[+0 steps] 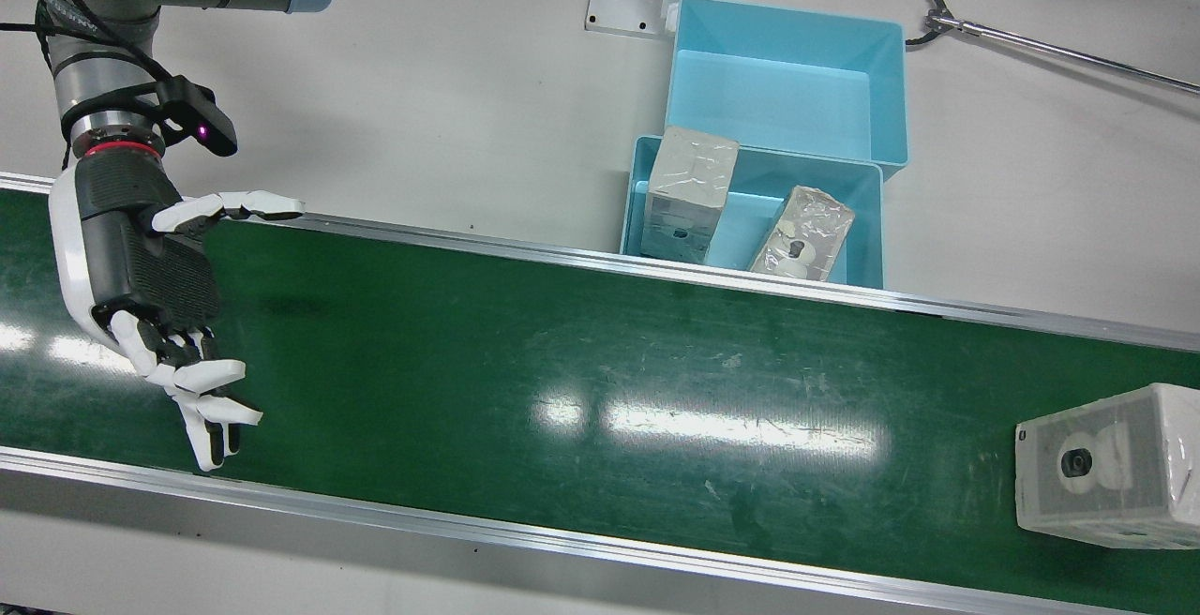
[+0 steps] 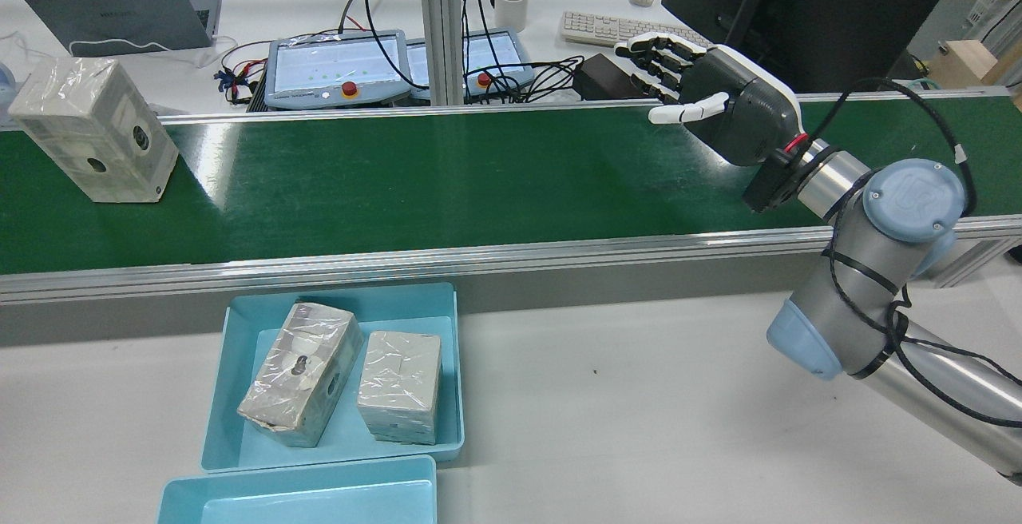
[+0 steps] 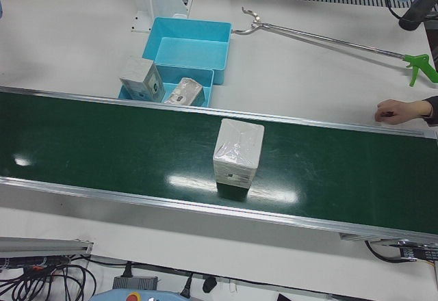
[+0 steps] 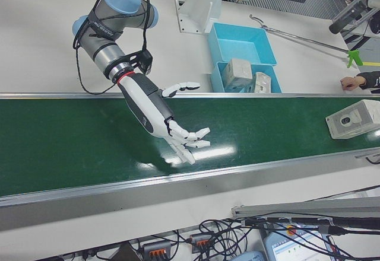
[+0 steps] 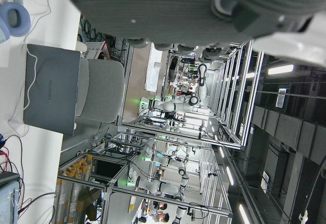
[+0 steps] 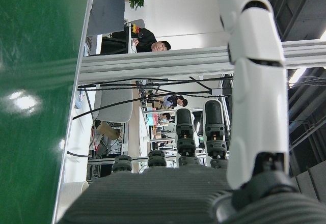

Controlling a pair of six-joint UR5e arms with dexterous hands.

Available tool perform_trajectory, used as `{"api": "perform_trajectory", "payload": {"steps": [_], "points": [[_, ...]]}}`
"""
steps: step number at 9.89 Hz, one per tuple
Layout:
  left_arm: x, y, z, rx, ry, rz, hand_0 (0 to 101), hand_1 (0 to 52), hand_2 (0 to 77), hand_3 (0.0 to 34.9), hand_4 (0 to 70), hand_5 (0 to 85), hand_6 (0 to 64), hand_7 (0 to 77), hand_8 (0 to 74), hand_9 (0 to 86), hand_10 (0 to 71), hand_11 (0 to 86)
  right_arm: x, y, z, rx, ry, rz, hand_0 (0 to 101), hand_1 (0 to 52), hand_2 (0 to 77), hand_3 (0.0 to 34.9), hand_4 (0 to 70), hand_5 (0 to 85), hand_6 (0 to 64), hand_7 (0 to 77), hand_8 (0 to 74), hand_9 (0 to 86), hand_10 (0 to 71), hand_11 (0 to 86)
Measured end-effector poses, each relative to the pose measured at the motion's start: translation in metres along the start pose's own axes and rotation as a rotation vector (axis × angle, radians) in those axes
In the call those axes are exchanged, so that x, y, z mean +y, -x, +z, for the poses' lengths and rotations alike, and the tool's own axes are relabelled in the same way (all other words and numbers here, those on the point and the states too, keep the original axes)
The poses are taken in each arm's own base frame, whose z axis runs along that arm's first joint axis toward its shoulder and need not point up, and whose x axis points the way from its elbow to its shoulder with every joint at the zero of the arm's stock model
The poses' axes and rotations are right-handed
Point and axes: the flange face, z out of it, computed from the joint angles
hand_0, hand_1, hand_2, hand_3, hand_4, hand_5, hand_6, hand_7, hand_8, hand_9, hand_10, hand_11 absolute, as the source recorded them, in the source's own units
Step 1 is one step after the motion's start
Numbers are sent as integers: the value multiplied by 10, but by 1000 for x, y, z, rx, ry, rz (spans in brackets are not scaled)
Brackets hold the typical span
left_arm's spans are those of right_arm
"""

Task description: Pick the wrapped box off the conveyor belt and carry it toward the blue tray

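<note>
In the front view we see the right robot hand (image 1: 150, 296) hovering over the conveyor belt (image 1: 562, 352) with fingers spread and empty, presumably waiting for the wrapped box (image 1: 1111, 465), which sits on the belt well apart at the opposite end. The rear view adds that 2 wrapped boxes already lie in the blue tray (image 2: 239, 396), just beside the belt. The left-front view shows a person's hand (image 3: 400, 111) resting on the tabletop (image 3: 308, 75), unseen from the rear. The left hand view shows mostly the surrounding lab and only part of the left robot hand; we cannot tell its state.
</note>
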Motion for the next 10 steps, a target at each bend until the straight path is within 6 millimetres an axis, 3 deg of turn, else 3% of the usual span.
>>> {"api": "perform_trajectory", "payload": {"steps": [10], "points": [[0, 0, 0, 0, 0, 0, 0, 0, 11, 0, 0, 11, 0, 5, 0, 0, 5, 0, 2, -5, 3, -3, 4, -2, 492, 169, 175, 103, 93, 344, 27, 196, 5, 60, 16, 38]]}}
